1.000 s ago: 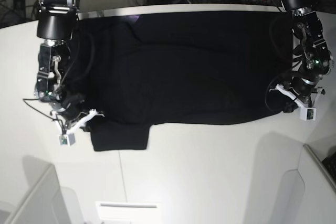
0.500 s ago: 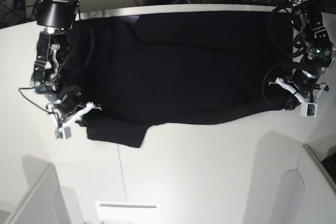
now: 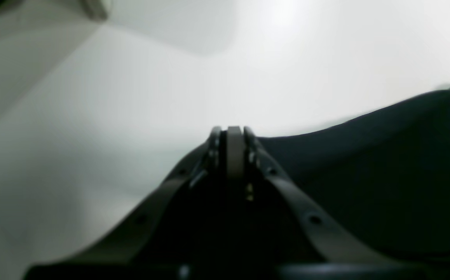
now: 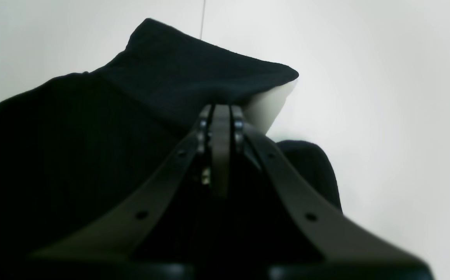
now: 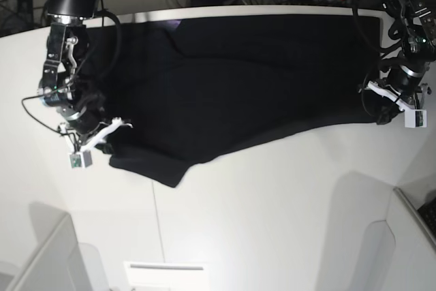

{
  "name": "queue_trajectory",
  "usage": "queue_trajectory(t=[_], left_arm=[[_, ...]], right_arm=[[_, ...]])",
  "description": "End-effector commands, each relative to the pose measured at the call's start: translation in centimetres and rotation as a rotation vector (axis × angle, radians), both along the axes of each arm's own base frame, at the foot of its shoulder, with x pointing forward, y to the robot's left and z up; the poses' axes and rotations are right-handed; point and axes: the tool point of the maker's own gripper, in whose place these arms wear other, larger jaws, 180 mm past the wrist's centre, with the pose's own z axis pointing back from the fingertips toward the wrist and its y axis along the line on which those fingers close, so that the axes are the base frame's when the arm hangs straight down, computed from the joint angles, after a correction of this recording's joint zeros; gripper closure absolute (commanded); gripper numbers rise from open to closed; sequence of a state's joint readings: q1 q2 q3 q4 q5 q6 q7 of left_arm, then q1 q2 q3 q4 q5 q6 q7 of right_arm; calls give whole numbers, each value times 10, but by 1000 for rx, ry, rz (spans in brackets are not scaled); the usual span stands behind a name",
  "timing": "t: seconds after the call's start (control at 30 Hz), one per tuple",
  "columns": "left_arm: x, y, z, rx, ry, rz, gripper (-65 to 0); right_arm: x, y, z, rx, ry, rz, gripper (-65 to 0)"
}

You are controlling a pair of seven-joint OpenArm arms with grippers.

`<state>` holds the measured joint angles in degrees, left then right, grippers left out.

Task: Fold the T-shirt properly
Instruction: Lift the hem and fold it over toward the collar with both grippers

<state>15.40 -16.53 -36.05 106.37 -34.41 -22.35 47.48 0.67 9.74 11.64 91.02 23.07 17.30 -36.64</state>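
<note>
**Both grippers pinched the shirt's near edge**

The black T-shirt [image 5: 245, 80] lay spread across the white table [image 5: 272, 223]. The right gripper [image 4: 221, 112] was clamped on a sleeve fold (jaws fully together); the left gripper [image 3: 234, 134] gripped the opposite hem corner.

The left wrist view is blurred throughout, so the weave of the T-shirt [image 3: 384, 175] cannot be made out. The tips of the left gripper [image 3: 234, 134] are seen only edge-on, and cloth between them cannot be confirmed. In the right wrist view the T-shirt is cut off by the left edge, and the tips of the right gripper [image 4: 220, 112] are partly hidden against the black cloth. In the base view no print can be seen on the T-shirt, and both grippers can be seen closed at its edge.
</note>
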Motion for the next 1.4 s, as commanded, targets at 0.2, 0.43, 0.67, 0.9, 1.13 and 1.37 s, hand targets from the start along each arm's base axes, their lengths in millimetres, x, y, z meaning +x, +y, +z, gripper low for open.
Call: queue_trajectory(t=[0.2, 0.43, 0.67, 0.9, 1.13, 1.37], left_arm=[[-9, 2, 21, 50, -43, -12, 0], [-22, 1, 13, 54, -5, -18, 0], [-37, -2, 5, 62, 34, -29, 0], [-52, 12, 10, 111, 44, -47, 0], [-64, 10, 2, 118, 80, -76, 0], [-67, 17, 7, 136, 75, -69, 0]], right_arm=[[0, -25, 31, -23, -53, -63, 0], [-15, -30, 40, -51, -53, -68, 0], [-31, -27, 41, -68, -53, -58, 0], [-43, -25, 41, -79, -48, -52, 0], [-61, -41, 43, -74, -33, -128, 0], [-77, -35, 41, -70, -4, -128, 0]])
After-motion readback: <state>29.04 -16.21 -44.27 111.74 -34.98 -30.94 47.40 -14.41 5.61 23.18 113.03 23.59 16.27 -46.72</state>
